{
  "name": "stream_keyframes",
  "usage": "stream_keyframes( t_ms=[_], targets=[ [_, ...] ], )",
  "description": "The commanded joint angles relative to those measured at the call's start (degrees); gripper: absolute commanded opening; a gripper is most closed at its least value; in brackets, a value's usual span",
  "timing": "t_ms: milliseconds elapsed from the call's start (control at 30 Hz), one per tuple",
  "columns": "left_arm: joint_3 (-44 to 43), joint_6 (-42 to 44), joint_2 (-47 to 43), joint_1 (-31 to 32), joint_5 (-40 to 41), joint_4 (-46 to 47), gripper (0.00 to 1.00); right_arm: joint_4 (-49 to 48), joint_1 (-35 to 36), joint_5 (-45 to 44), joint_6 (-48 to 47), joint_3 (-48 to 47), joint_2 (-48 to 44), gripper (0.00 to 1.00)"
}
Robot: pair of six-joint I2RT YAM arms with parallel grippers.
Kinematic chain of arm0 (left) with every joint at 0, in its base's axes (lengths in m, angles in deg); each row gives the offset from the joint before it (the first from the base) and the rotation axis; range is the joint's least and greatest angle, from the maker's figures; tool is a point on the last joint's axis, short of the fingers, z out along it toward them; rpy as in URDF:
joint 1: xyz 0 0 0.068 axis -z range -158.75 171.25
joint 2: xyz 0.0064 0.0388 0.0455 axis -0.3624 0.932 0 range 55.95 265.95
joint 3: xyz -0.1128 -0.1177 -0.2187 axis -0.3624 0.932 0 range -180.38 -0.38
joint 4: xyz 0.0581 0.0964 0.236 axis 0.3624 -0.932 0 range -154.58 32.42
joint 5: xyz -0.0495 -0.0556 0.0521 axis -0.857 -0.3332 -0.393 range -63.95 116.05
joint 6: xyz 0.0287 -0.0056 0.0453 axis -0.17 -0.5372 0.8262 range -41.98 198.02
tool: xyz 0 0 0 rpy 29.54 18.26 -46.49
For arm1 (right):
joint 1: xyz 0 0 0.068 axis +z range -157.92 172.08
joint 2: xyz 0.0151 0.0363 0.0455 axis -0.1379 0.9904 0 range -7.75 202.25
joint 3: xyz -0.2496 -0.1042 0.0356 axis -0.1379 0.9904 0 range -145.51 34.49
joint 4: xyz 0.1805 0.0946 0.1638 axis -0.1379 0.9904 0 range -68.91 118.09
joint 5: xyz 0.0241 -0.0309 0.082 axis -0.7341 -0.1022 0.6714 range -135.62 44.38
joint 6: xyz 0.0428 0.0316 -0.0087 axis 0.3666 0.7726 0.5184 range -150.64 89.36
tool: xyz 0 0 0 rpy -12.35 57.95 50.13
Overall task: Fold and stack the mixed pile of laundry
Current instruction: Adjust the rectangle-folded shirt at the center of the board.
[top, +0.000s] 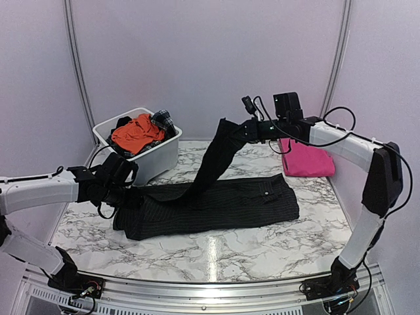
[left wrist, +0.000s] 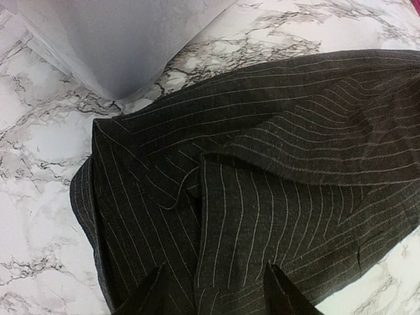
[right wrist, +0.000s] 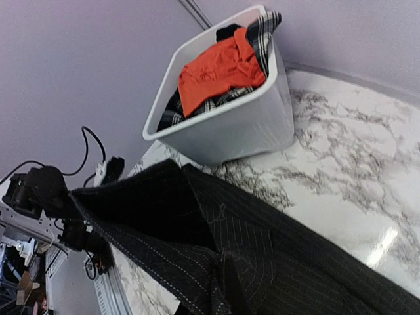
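Marble-patterned table (top: pixel 262 249) fills the workspace, closed in by pale lilac walls (top: pixel 197 52). At its far left corner stands the white plastic tub (top: pixel 161 157), with the orange garment (top: pixel 134 133) heaped on top inside it and the small dark plaid piece (top: pixel 164 121) hanging at its right rim.

Just in front of the tub and stretching away to its right, the black pinstriped trousers lie spread flat on the marble. One end of them is lifted in a taut band that rises to the right of the tub. The right gripper (top: pixel 235 129) is clamped on that raised end, level with the tub's rim.

The left gripper (left wrist: pixel 215 275) sits low at the trousers' end nearest the tub, its fingers (left wrist: pixel 157 289) parted over the rumpled cloth and pinching nothing.

Well to the right of the tub, near the far right wall, the magenta-pink cloth (top: pixel 307 161) rests folded on the table.
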Motion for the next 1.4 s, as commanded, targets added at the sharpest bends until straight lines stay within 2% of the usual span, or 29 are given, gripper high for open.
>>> stream_keyframes(
  t_ms=[0, 233, 267, 333, 367, 467, 533, 633, 733, 933, 1100, 1233, 1367],
  targets=[
    [2.4, -1.0, -5.7, -0.2, -2.3, 2.3, 0.54, 0.9, -3.1, 2.8, -3.3, 9.4, -7.2, 0.0],
    [1.7, -0.4, -5.1, -0.2, -3.0, 2.3, 0.55, 1.4, -10.1, 2.9, -7.7, 24.5, -15.1, 0.0],
    [1.5, -0.3, -5.0, -0.2, -3.1, 2.3, 0.55, 1.4, -10.7, 2.9, -8.3, 26.2, -15.5, 0.04],
    [1.1, -0.1, -4.6, -0.2, -3.1, 2.3, 0.55, 2.2, -11.8, 2.0, -8.9, 28.5, -15.4, 0.17],
    [0.8, 0.1, -4.5, -0.3, -3.2, 2.3, 0.55, 3.0, -12.3, 1.1, -8.9, 29.4, -15.3, 0.27],
    [0.0, 0.7, -4.5, -0.2, -3.1, 2.1, 0.56, 7.0, -14.1, -2.5, -7.6, 31.5, -17.1, 0.81],
    [-0.1, 0.6, -5.3, -0.2, -2.7, 1.7, 0.56, 8.5, -16.0, -3.5, -5.5, 33.9, -19.9, 0.9],
    [0.4, 0.1, -6.5, -0.2, -2.0, 1.7, 0.57, 8.7, -18.7, -4.0, -0.5, 39.4, -26.2, 0.91],
    [1.0, -0.6, -6.8, -0.2, -2.2, 1.8, 0.57, 9.3, -19.8, -3.2, 3.7, 42.1, -28.2, 0.91],
    [-0.4, 1.0, -3.8, -0.2, -5.0, 2.2, 0.58, 11.1, -19.8, -2.9, 8.2, 39.5, -24.9, 0.88],
    [-2.1, 2.2, -3.1, -0.2, -4.3, 2.2, 0.59, 15.5, -19.8, -5.6, 10.5, 37.1, -21.4, 0.84],
    [-1.9, 2.2, -2.8, -0.2, -3.9, 2.3, 0.59, 12.3, -20.0, -4.4, 14.7, 37.6, -19.3, 0.82],
    [-1.7, 2.2, -2.8, -0.2, -3.3, 2.3, 0.59, 13.4, -19.9, -6.9, 13.8, 36.2, -16.1, 0.76]
  ],
)
